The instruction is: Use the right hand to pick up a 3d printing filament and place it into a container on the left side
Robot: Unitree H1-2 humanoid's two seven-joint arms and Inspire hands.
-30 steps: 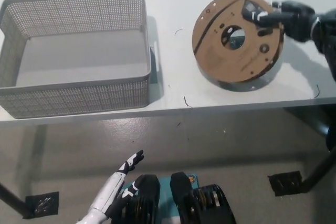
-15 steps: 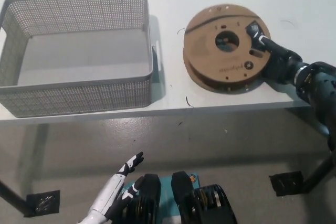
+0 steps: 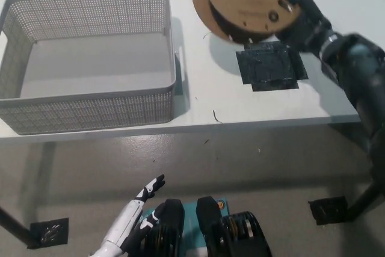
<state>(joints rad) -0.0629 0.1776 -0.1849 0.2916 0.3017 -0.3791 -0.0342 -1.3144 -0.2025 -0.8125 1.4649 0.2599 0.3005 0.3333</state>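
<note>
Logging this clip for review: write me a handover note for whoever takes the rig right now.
Right hand: shut on the filament spool, lifted off the white table, above the black square patch.
Left hand: resting low below the table edge, open.
Grey mesh basket: on the table's left, nothing inside.
Done: spool picked up.
Left: carry it left over the basket and release it inside.

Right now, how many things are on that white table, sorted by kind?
Filament spool, held up by the black right hand: 1
Grey mesh basket: 1
Black square mat: 1
Total: 3
</note>
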